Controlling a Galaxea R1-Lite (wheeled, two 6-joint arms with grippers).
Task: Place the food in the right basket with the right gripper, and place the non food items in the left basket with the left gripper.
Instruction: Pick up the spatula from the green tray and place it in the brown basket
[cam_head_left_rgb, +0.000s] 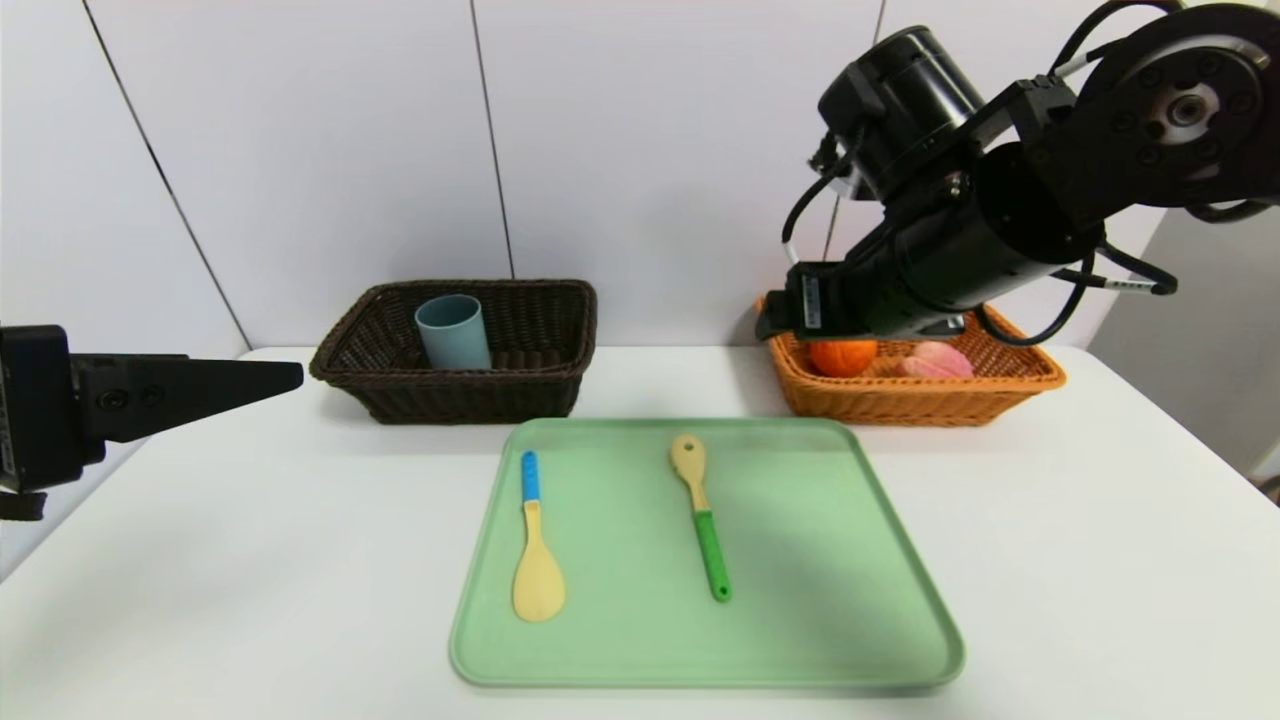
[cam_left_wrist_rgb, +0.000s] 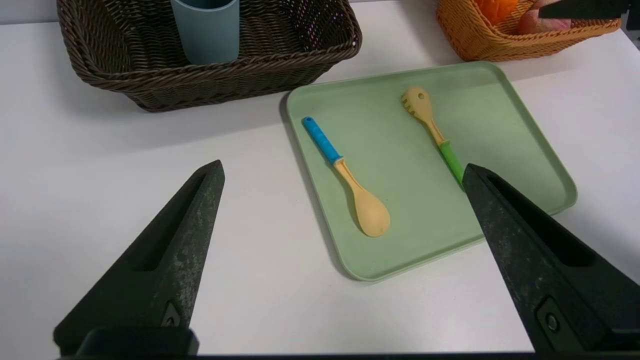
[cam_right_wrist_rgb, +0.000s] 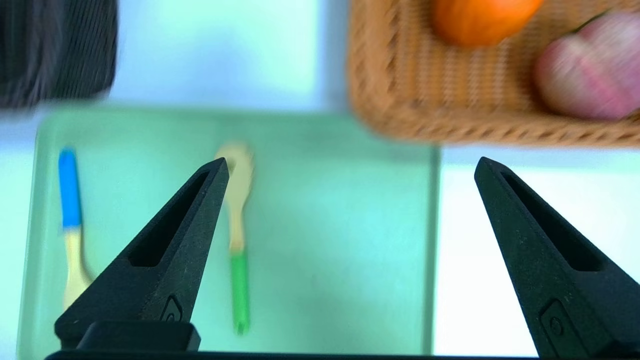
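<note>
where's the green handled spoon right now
In the head view, the pale yellow spoon with the green handle lies flat on the light green plastic tray, right of the blue-handled spoon and before the orange-tan wicker basket.

Matte black arms, looping black cables, tapered, slotted jaws.

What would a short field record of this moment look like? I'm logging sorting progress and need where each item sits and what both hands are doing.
dark basket: holds the cup, upright
tan basket: holds the orange and the peach
green tray: blue-handled spoon and green-handled spoon, lying apart
left hand: open, empty, at the table's left side
right hand: open, empty, raised near the tan basket
left to sort: both spoons
</note>
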